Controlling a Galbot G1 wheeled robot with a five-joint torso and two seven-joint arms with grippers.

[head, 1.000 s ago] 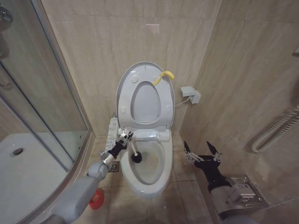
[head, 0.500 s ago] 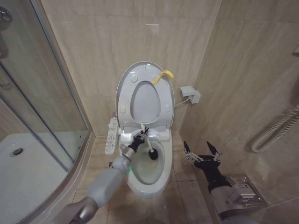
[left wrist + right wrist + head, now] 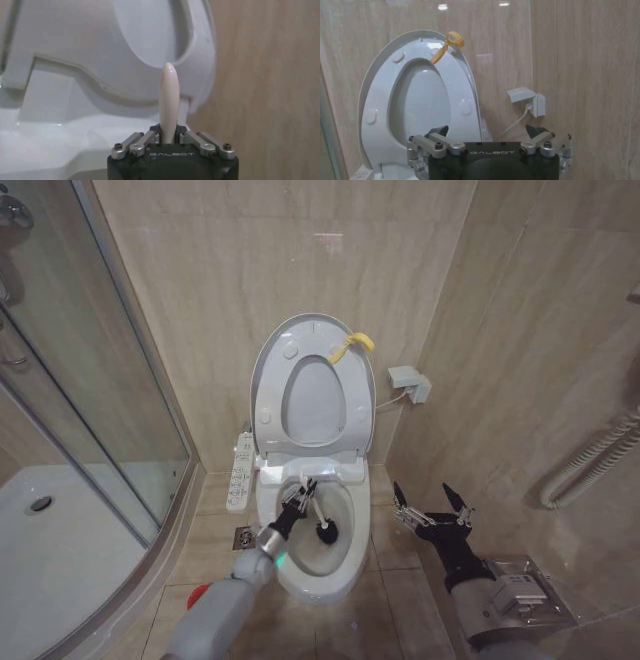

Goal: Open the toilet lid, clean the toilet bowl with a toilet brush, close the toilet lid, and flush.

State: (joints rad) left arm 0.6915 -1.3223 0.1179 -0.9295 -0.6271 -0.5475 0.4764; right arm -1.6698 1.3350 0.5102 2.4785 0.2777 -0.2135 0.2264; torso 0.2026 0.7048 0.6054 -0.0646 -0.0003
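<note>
Left gripper (image 3: 297,498) clamped on the toilet brush (image 3: 318,515) | brush head has swept from the toilet bowl's (image 3: 340,565) left rim toward its middle: scrubbing underway | toilet lid (image 3: 312,385) upright | right gripper (image 3: 432,502) idle beside bowl, jaws apart

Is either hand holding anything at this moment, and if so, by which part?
The left hand grips the toilet brush by its white stick handle, dark head down in the toilet bowl. The right hand is open and holds nothing.
</note>
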